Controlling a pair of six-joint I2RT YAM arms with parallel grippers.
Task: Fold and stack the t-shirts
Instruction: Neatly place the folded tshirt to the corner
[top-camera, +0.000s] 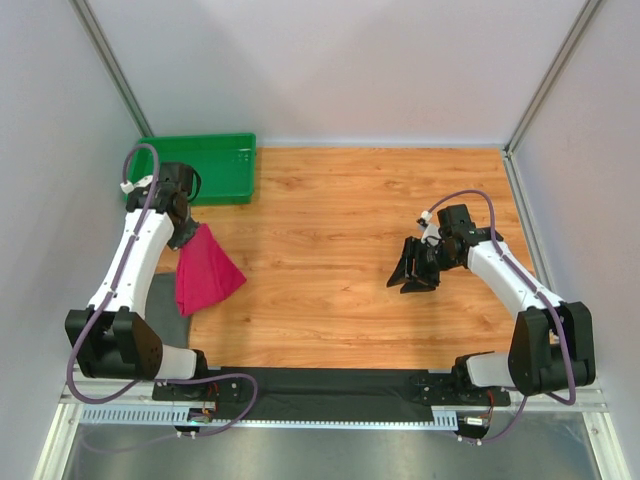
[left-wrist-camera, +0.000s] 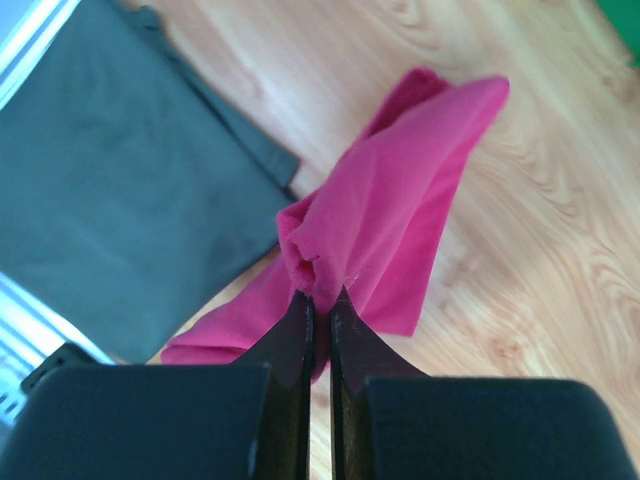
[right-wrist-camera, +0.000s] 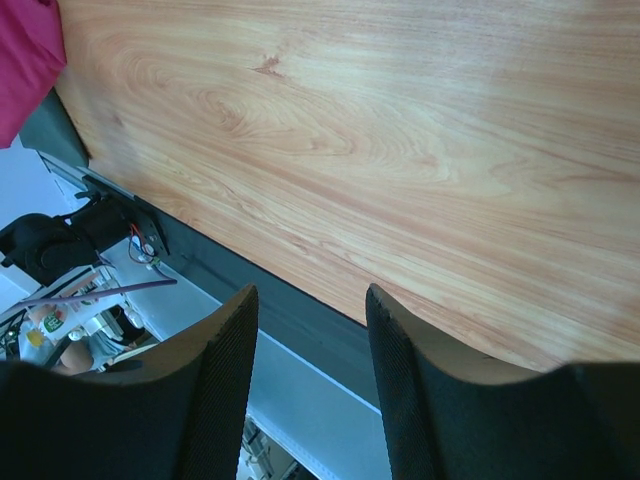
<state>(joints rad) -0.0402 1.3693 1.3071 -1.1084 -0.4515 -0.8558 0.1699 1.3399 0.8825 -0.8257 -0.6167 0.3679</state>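
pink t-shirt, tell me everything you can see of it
The t-shirt is plain magenta-pink soft fabric with no print visible. It is bunched, not folded flat: the left gripper is shut on a gathered fold, and the cloth hangs from it, fanning out downward. Its lower part seems to reach the wooden table on the left side, beside a folded dark grey t-shirt. Sleeves and neck cannot be made out.

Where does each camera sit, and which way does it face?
Top external: above and behind the bases, looking down on the wooden table, green plastic tray and both arms.
Left wrist: on the left arm, looking down past the left gripper, shut on the magenta-pink fabric t-shirt.
Right wrist: on the right arm, looking past the open right gripper over bare wood toward the table's near edge.
Shared: all three show the t-shirt.
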